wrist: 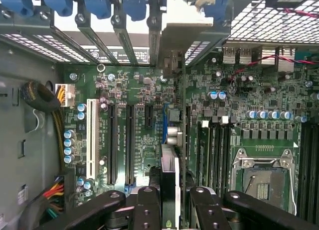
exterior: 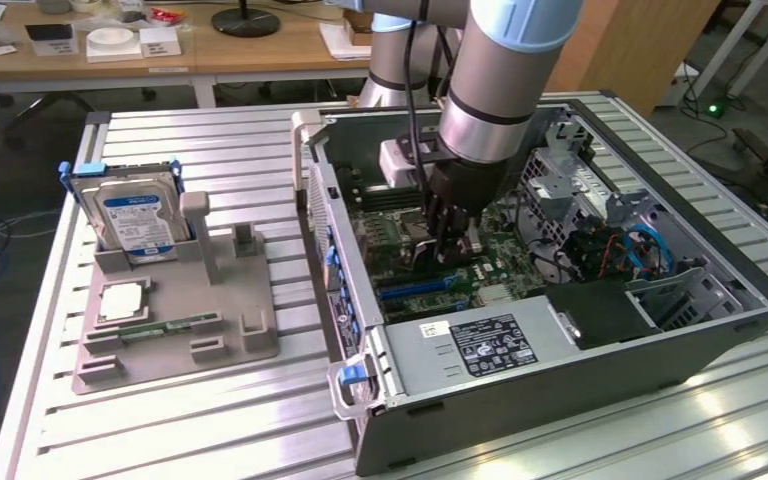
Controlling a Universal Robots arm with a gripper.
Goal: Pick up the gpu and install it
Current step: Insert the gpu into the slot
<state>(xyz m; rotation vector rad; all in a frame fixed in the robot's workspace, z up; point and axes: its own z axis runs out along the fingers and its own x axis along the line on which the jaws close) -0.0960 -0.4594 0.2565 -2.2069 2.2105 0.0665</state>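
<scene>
One slatted metal table (exterior: 197,420), desks (exterior: 157,55) behind

One robot arm (exterior: 491,90) is seen, carrying one gripper (wrist: 169,200) with two black fingers (wrist: 144,210), and one gpu (wrist: 169,175) is counted between them, edge-on. One open computer case (exterior: 704,340) is counted, holding one motherboard (wrist: 144,90) and one power supply (exterior: 491,345). On the motherboard, one white expansion slot (wrist: 91,138) and two long black ones (wrist: 111,143) are made out — plus one short black slot (wrist: 148,115). One empty processor socket (wrist: 264,177) is seen. Outside the case, one grey holder (exterior: 177,335) is counted, with one hard drive (exterior: 137,220) standing in it, one processor (exterior: 120,302) lying flat and one memory stick (exterior: 171,327) standing on its long edge.
</scene>
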